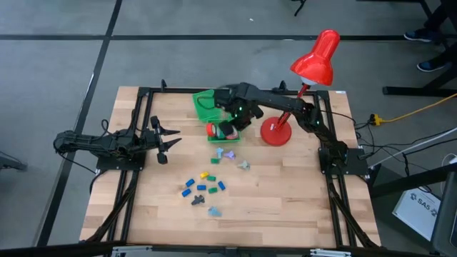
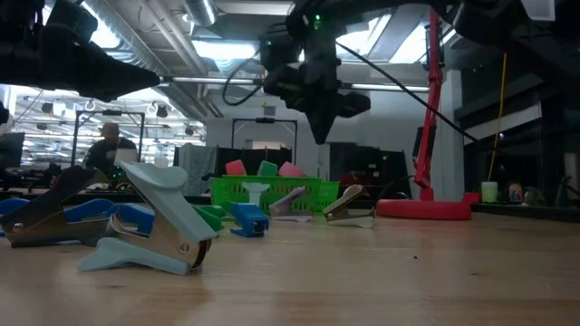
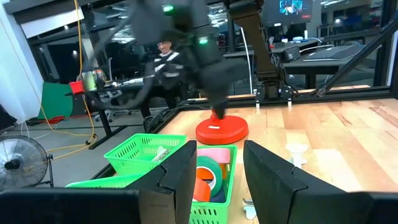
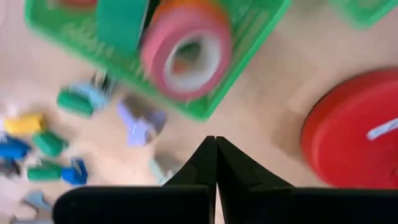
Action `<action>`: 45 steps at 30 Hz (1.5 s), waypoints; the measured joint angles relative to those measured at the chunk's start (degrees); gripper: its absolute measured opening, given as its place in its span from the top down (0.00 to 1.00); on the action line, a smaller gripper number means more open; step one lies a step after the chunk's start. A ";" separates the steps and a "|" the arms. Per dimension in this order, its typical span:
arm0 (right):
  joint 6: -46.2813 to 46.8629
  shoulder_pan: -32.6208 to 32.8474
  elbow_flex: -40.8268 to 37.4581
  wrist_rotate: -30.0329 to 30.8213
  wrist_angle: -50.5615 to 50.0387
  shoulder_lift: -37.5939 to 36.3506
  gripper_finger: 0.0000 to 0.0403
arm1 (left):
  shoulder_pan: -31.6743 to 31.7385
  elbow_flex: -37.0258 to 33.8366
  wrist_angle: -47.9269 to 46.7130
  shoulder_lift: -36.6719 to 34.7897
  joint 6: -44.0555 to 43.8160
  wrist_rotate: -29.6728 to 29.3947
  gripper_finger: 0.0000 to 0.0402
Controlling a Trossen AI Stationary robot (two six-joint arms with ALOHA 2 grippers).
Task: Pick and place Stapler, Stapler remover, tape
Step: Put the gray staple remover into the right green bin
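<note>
Tape [image 4: 186, 53], a pink roll with orange and green rolls beside it, sits in a small green basket [image 1: 223, 130] just beside the right gripper [image 4: 216, 163], whose two dark fingers are pressed together with nothing between them. The right gripper hangs above the bench [image 1: 285, 200], just off the basket's edge, with the round red lamp base [image 1: 275, 133] close on one side of it and a second green basket [image 1: 208, 103] just beyond; what that second basket holds cannot be made out. Away from the right gripper, toward the middle of the bench, lie the loose pieces: small blocky blue, green and yellow staplers [image 1: 203, 182] and pale claw-like staple removers [image 1: 228, 154], one of which looms large and close in the low view. The left gripper [image 1: 166, 140] waits well apart from all this at the far left side of the bench, its fingers a little apart and empty. By my judgement a placement into the second basket is just finished and the right gripper is between picks; the next move would call for swinging out over the loose pile, spreading the fingers, and coming down squarely on a single small piece without nudging its neighbours
</note>
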 joint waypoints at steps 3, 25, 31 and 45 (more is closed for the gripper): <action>0.82 3.30 0.00 -0.03 -0.83 0.00 0.99 | -0.02 0.00 0.00 0.02 -0.02 0.00 0.68; -0.66 23.33 -0.03 5.51 1.52 0.00 0.94 | -0.02 0.00 0.00 0.02 0.00 0.00 0.68; -0.52 24.24 -0.02 5.59 3.50 0.00 0.94 | -0.02 0.02 0.00 0.01 0.00 0.00 0.68; -0.58 24.22 -0.04 5.56 16.20 0.00 0.94 | 0.00 0.02 0.00 0.00 0.00 0.00 0.68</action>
